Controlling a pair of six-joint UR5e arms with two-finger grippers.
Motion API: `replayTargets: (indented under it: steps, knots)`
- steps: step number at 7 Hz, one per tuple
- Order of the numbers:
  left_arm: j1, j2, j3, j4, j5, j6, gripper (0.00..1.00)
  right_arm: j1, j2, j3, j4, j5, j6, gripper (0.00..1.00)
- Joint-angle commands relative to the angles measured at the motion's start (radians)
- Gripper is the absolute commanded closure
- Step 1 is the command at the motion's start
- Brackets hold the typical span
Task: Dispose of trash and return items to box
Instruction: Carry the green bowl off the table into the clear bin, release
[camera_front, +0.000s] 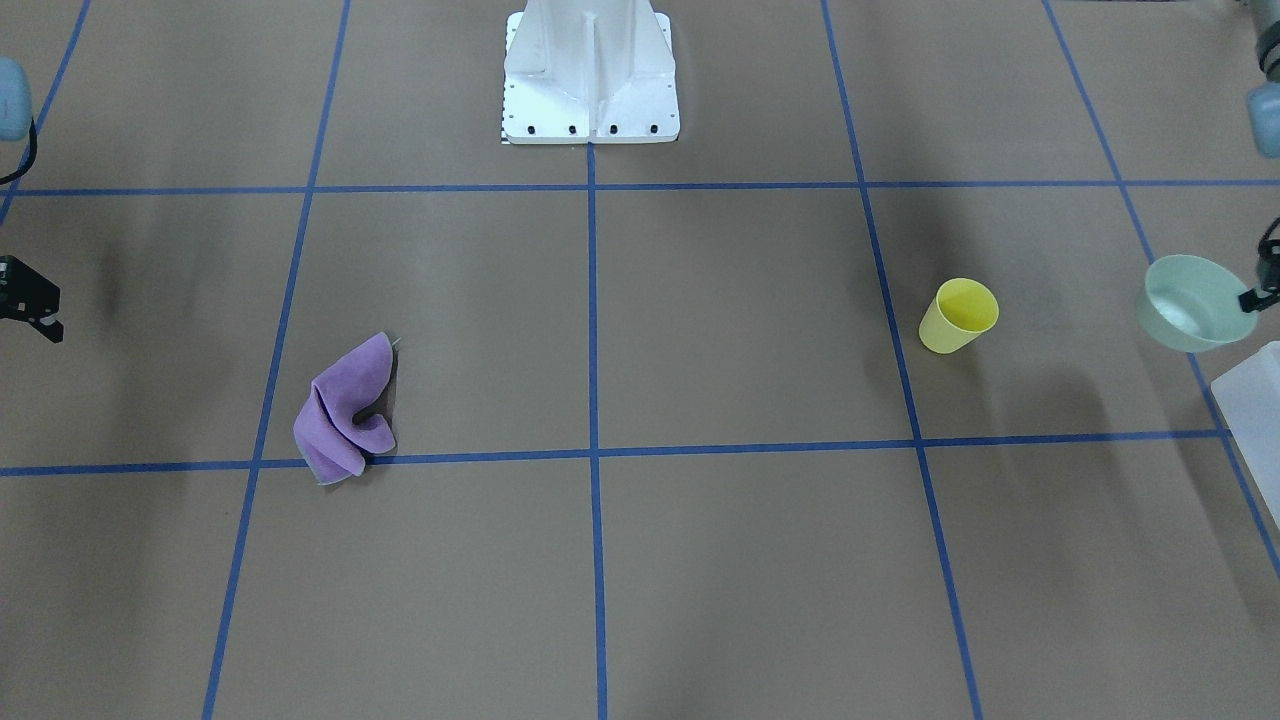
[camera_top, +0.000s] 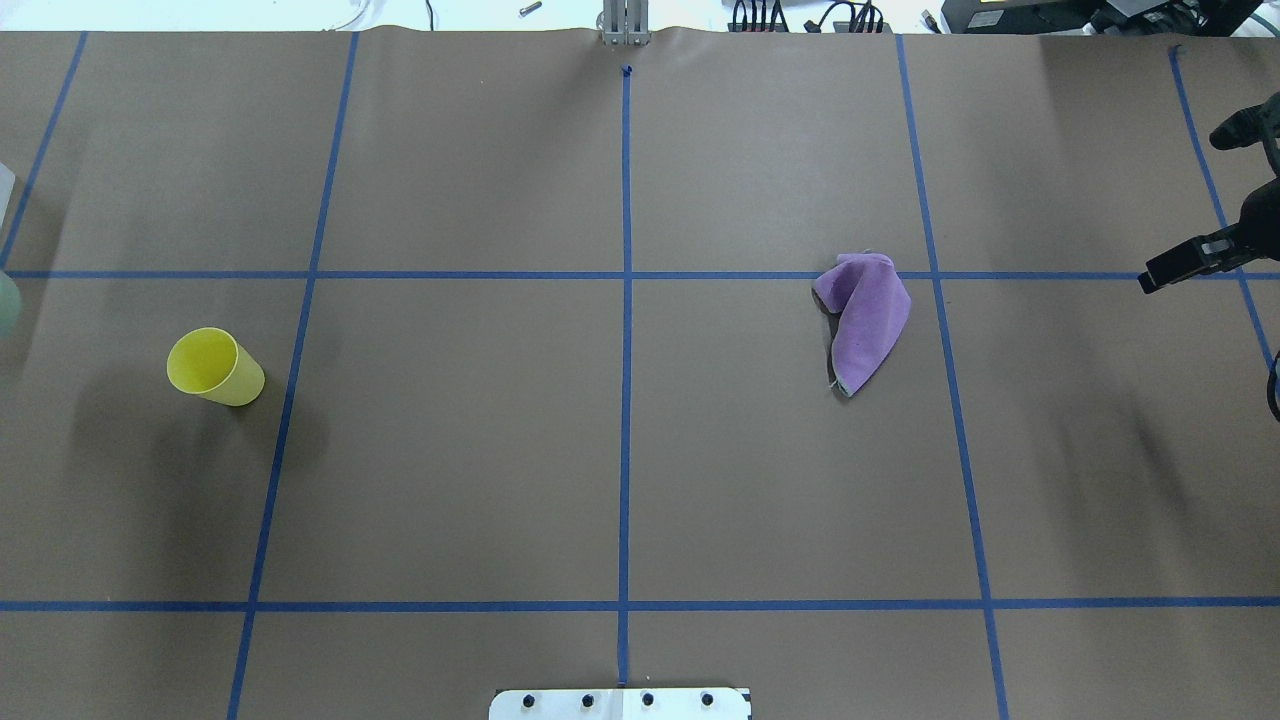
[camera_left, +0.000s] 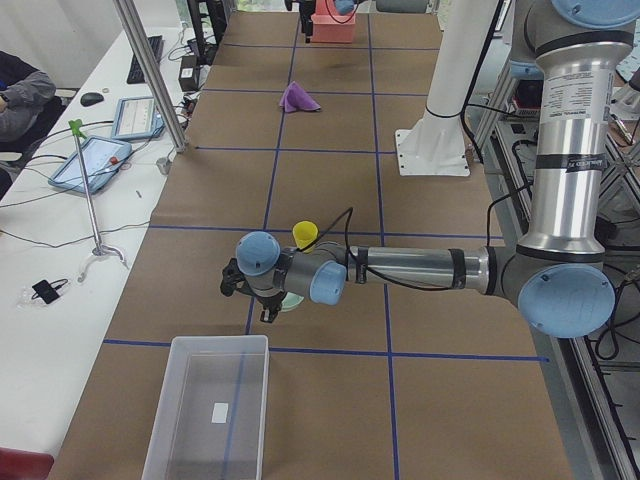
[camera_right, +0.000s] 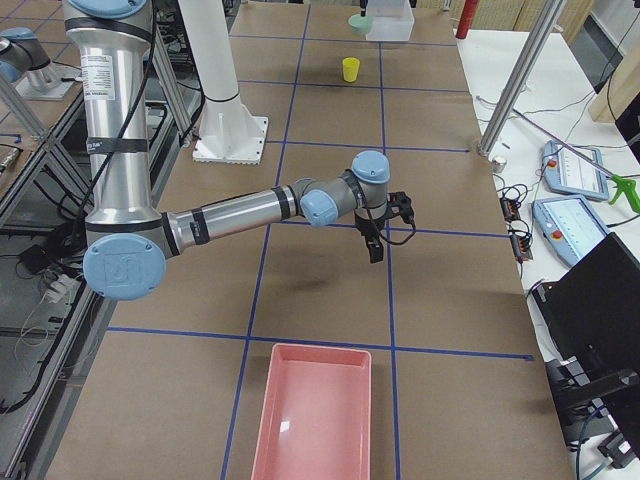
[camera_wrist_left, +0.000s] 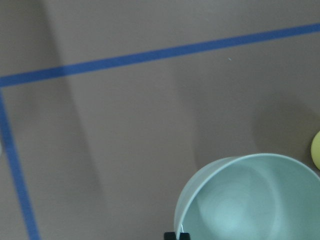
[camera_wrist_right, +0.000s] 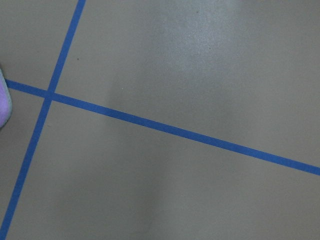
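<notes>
My left gripper is shut on the rim of the mint-green bowl and holds it tilted above the table, beside the translucent white box. The left wrist view shows the bowl with a fingertip at its rim. The box lies open and empty just in front of the left arm. The yellow cup stands upright on the table, a short way from the bowl; it also shows in the overhead view. My right gripper hovers open and empty at the far side.
A crumpled purple cloth lies on the right half of the table, on the left in the front view. A pink tray sits at the table's right end. The white robot base stands at the middle edge.
</notes>
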Motion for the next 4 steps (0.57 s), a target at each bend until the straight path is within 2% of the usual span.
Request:
replayTargets:
  steps: [1,2,3,4]
  knots:
    - [-0.14,-0.173,0.222,0.136,0.065,0.244,1.0,-0.003,0.001,0.0,0.002,-0.001,0.015,0.0]
    - [-0.172,-0.259,0.391,0.131,0.065,0.351,1.0,-0.003,0.003,0.0,0.0,-0.001,0.015,0.0]
    - [-0.183,-0.317,0.531,0.064,0.066,0.378,1.0,-0.003,0.004,-0.002,0.002,-0.001,0.015,0.0]
    - [-0.183,-0.333,0.661,-0.067,0.076,0.369,1.0,-0.003,0.004,-0.002,0.0,-0.001,0.015,0.0]
